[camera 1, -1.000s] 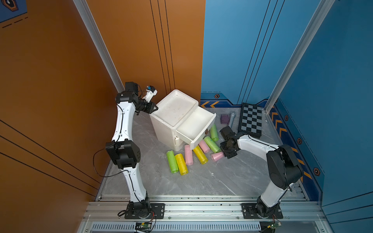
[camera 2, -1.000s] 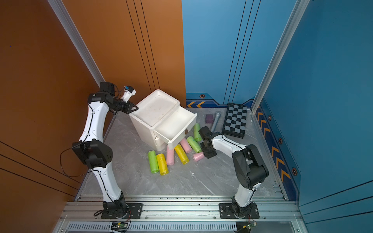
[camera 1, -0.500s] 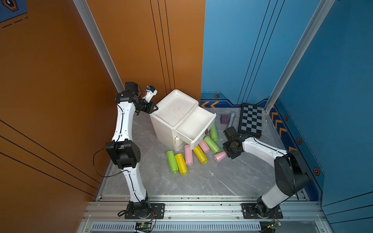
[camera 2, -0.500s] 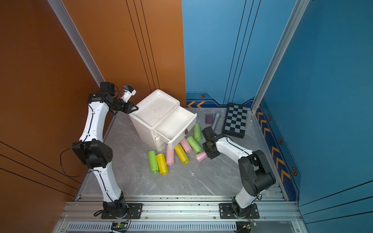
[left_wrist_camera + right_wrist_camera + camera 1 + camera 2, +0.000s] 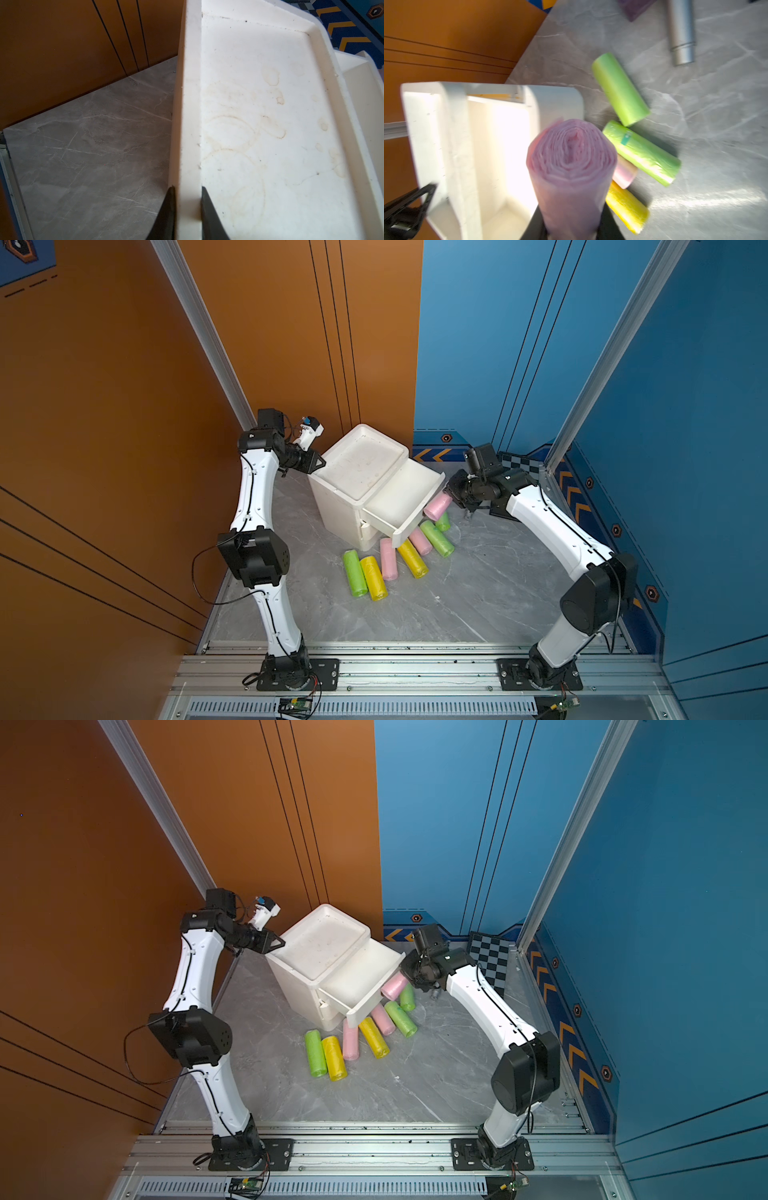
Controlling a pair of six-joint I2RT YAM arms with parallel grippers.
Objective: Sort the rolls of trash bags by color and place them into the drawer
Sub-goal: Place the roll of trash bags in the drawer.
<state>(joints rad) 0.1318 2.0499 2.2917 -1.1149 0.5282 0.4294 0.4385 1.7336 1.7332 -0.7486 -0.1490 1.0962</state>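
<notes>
Jaws of the right gripper are clamped on the near end of the pink roll, one black finger down each flank. The roll runs straight out in line with them, coiled free end leading. In both top views its long axis slants from the gripper toward the open drawer. The free end sits right at the front panel near its middle, held above the rolls on the table and outside the drawer. The drawer shows a bare white bottom. Over on the other side, the left gripper is pinched tight on the raised rim of the white cabinet, one finger outside the rim, one inside, at the corner by the orange wall. Seven more rolls lie flat on the grey table. The far green roll is just under the held one. Then the slanted green roll, second pink roll and yellow roll lie side by side, parallel, far ends at or under the drawer's front edge. The third pink roll points almost straight at the cabinet. Beside it the other yellow roll and last green roll lie touching, long axes near parallel. In the right wrist view a grey metal tube lies beyond the green ones, apart from them.
</notes>
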